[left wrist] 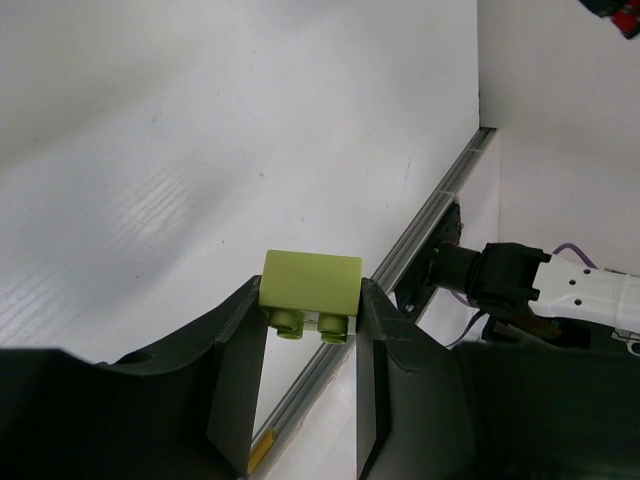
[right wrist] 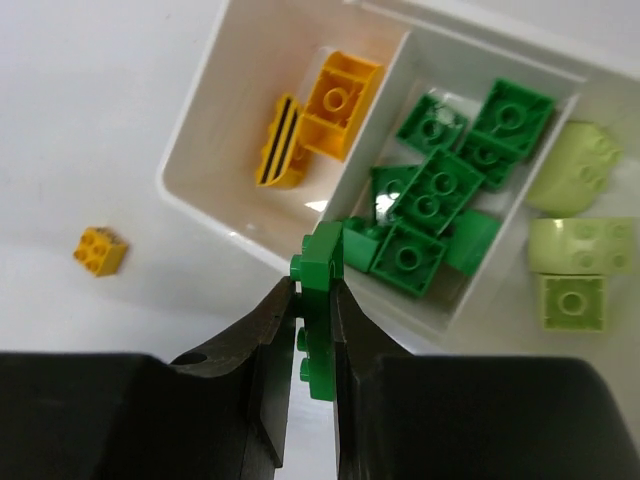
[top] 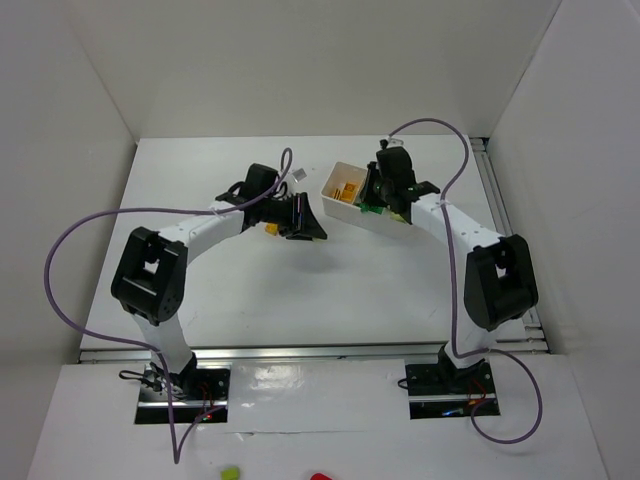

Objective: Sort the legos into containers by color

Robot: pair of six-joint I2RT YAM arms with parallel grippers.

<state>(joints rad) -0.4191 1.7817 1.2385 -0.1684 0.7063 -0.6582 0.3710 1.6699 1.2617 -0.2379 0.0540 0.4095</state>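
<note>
Left gripper (left wrist: 310,312), nearest: fingers clamped on a pale green brick (left wrist: 311,282), one finger on each side, studs showing on its underside. It is held up off the table (left wrist: 200,150), near the middle of it (top view).

Right gripper (right wrist: 315,292): fingers pinched on a dark green brick (right wrist: 322,262) held on edge, just above the near wall of the tray (right wrist: 215,205).

Loose orange brick (right wrist: 100,250) lies on the table, apart from the tray on its left in the right wrist view.

Tray, past the fingers:
- left compartment: orange pieces (right wrist: 335,100), one with black stripes.
- middle compartment: a heap of green bricks (right wrist: 440,190), several touching or overlapping.
- right compartment: three pale bricks (right wrist: 572,245).
</note>
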